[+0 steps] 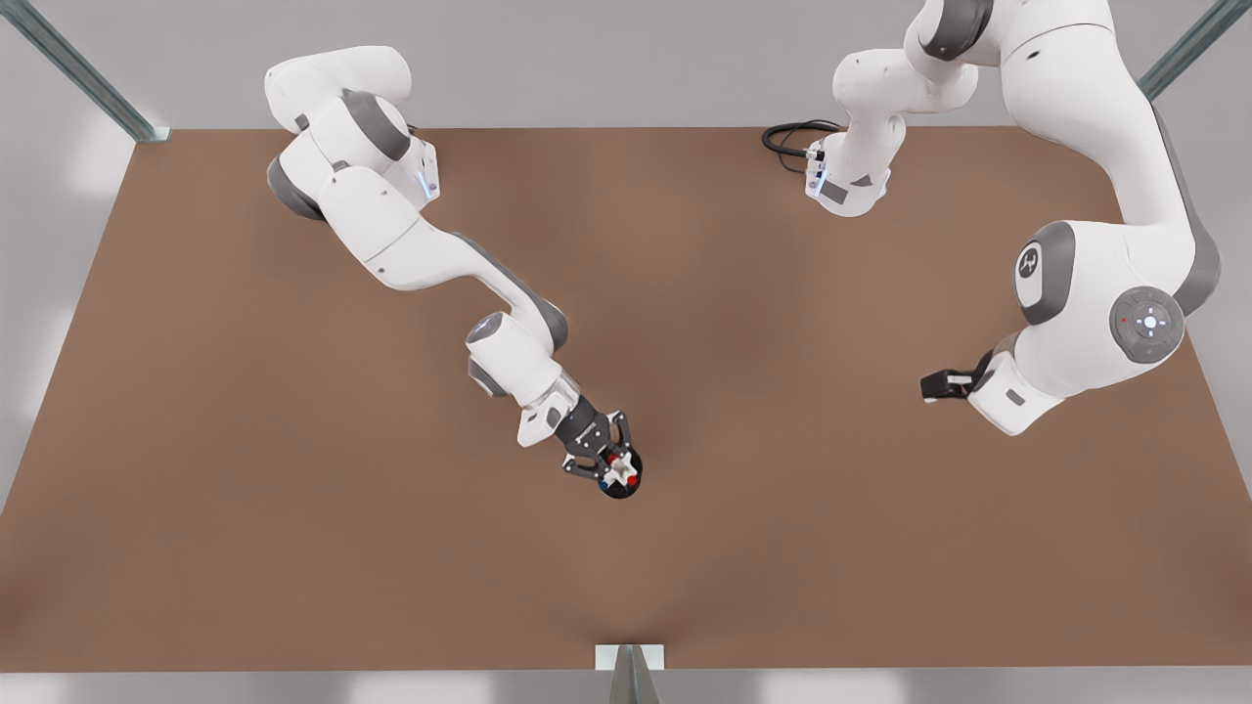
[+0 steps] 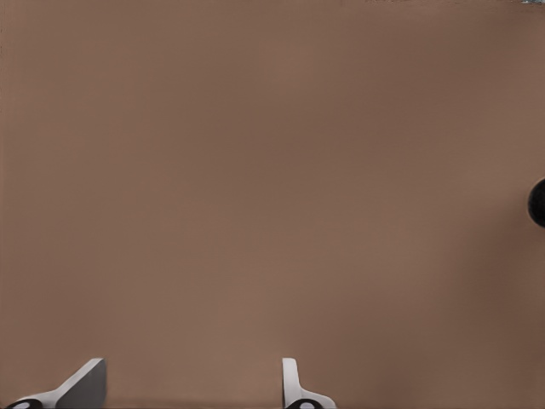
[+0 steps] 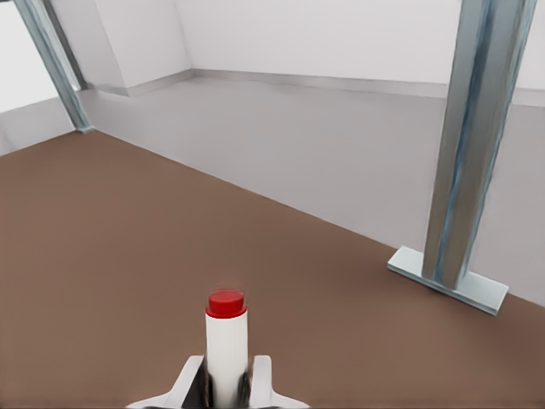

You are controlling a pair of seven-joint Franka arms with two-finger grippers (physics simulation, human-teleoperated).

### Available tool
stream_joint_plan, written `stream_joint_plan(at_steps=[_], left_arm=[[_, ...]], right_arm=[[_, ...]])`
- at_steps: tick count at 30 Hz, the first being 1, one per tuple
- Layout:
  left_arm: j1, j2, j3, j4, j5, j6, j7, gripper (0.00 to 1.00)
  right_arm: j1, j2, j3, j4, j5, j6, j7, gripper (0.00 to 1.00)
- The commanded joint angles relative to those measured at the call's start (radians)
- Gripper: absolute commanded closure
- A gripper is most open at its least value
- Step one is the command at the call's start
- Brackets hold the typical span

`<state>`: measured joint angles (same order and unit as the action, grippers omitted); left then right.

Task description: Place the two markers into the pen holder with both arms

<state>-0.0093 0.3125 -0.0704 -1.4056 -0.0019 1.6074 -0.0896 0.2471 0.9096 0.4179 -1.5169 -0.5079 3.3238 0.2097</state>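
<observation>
- The brown flat surface [image 1: 293, 508] lies bare on all sides of the small black cylindrical cup [image 1: 620, 483], so the cup can be reached from any side.
- Above the cup's mouth, the right arm's hand [image 1: 615, 467], clamped on the white-barrelled red-capped marker [image 3: 226, 345], blocks the way straight down.
- The left arm's hand [image 2: 192, 388], fingers spread, hangs over bare surface, well apart from the cup.
</observation>
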Motion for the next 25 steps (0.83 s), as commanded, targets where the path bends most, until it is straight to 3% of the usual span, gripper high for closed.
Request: stream_joint_plan(at_steps=[1, 5, 9, 10, 11, 14, 15, 16, 25], left_arm=[[0.0, -0.001, 0.0, 0.0, 0.0, 0.003, -0.18, 0.0], [-0.005, -0.003, 0.0, 0.0, -0.001, 0.003, -0.183, 0.0], [-0.006, -0.003, -0.002, 0.0, -0.001, 0.003, -0.182, 0.0], [-0.006, -0.003, -0.002, 0.0, -0.003, 0.003, -0.182, 0.0], [-0.015, -0.003, -0.003, 0.0, -0.004, 0.003, -0.182, 0.0], [-0.028, -0.003, -0.005, 0.0, -0.004, 0.002, -0.18, 0.0], [-0.029, -0.003, -0.005, 0.0, -0.004, 0.002, -0.179, 0.0], [-0.028, -0.003, -0.005, 0.0, -0.004, -0.003, -0.177, 0.0], [-0.029, 0.02, -0.003, 0.0, -0.001, -0.035, -0.065, 0.0]], right_arm=[[0.001, -0.001, -0.001, 0.0, -0.004, 0.016, 0.008, 0.0], [-0.011, -0.015, -0.001, 0.009, -0.004, -0.016, 0.007, 0.0], [-0.101, -0.328, 0.016, 0.087, 0.012, -0.763, 0.013, 0.0], [-0.133, -0.409, 0.016, 0.092, 0.063, -0.91, 0.016, 0.0], [-0.219, -0.532, 0.035, 0.087, 0.247, -1.079, 0.016, 0.0], [-0.431, -0.693, 0.026, 0.048, 0.362, -1.493, 0.002, 0.0], [-0.379, -0.808, -0.15, -0.058, 0.465, -1.543, -0.048, 0.0], [-0.298, -0.804, -0.263, -0.039, 0.465, -1.627, -0.067, 0.0], [-0.301, -0.716, -0.249, 0.061, 0.459, -1.64, -0.049, 0.0]])
